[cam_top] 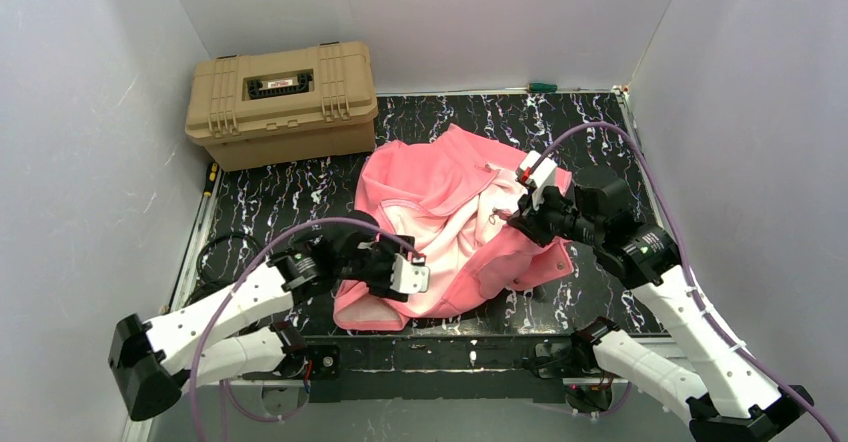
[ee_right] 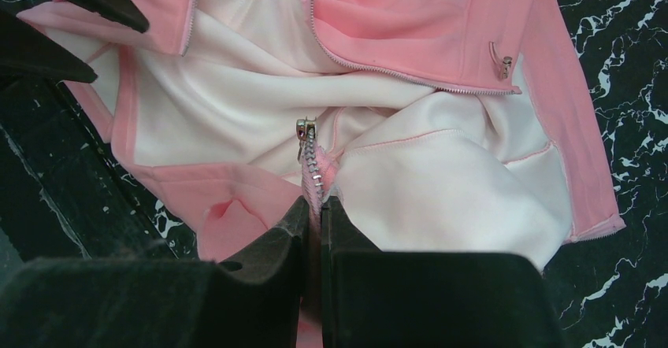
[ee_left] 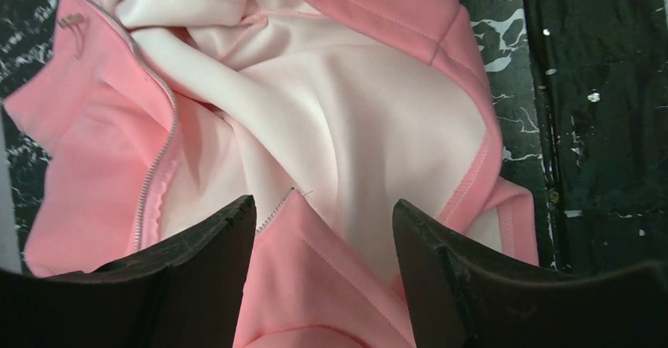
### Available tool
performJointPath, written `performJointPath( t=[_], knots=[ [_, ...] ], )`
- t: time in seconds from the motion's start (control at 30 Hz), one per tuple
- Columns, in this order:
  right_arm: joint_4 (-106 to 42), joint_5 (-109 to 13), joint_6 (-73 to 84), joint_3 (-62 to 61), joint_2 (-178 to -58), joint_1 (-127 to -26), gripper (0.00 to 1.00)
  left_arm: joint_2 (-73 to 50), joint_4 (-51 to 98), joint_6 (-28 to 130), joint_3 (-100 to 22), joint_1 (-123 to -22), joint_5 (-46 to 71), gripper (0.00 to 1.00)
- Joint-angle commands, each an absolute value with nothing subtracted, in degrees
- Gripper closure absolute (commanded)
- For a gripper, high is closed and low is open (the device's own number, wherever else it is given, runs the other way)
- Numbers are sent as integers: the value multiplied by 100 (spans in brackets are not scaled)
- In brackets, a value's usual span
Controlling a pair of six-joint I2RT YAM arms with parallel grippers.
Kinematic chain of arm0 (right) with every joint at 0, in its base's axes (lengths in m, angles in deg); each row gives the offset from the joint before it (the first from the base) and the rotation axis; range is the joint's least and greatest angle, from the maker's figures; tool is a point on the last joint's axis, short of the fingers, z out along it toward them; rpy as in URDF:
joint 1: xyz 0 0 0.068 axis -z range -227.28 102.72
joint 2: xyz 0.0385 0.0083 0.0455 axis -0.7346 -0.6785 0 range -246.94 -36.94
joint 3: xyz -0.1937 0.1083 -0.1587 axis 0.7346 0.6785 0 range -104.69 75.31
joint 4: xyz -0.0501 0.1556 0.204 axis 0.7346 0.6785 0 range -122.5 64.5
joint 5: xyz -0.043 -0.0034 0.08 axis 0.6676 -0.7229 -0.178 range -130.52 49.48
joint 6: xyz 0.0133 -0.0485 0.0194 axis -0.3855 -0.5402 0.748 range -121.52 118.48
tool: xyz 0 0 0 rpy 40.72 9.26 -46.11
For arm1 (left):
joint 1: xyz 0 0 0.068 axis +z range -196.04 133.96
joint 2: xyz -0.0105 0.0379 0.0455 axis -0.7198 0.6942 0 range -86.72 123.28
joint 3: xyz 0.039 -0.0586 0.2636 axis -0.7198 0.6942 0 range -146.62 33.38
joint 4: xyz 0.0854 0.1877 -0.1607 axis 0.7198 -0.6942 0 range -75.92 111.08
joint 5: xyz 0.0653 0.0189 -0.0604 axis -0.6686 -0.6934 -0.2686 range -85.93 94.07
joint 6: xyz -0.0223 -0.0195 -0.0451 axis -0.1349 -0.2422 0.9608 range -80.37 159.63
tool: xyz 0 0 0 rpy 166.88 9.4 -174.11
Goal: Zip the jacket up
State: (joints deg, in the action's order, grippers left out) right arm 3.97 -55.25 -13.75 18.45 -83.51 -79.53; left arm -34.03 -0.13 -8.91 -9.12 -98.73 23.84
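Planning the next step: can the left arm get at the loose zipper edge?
Probably yes: the left end effector hangs open over the jacket, and the zipper edge lies uncovered beside it.

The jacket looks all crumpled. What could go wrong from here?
1. The right fingers pinch only a thin zipper edge; it could slip out.
2. The left fingers are open, so the other zipper row lies loose and the halves may not line up.
3. The jacket is bunched, so fabric could snag in the zipper.

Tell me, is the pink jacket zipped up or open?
Open: the jacket lies crumpled with its pale lining showing, and the zipper teeth run along separate, unjoined edges.
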Motion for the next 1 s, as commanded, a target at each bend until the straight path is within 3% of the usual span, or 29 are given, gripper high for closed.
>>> performJointPath(
  t=[0.0,0.17,0.5,0.87,0.97],
  knots=[
    [252,-5517,-1289,1756,-8185,-7944,99,-2844,268,-517,-1064,-9871,1819,37],
    [280,-5505,-1231,1827,-8075,-7944,99,-2323,224,-393,-1404,-9853,1507,40],
    [319,-5515,-1233,1899,-8054,-7944,99,-2712,14,-279,-1181,-9825,1384,43],
    [325,-5582,-1189,1903,-8043,-7944,99,-2183,177,-596,-1105,-9775,1165,44],
    [360,-5579,-1198,1880,-8025,-7944,99,-2022,41,-504,-1337,-9611,1237,50]
  ],
)
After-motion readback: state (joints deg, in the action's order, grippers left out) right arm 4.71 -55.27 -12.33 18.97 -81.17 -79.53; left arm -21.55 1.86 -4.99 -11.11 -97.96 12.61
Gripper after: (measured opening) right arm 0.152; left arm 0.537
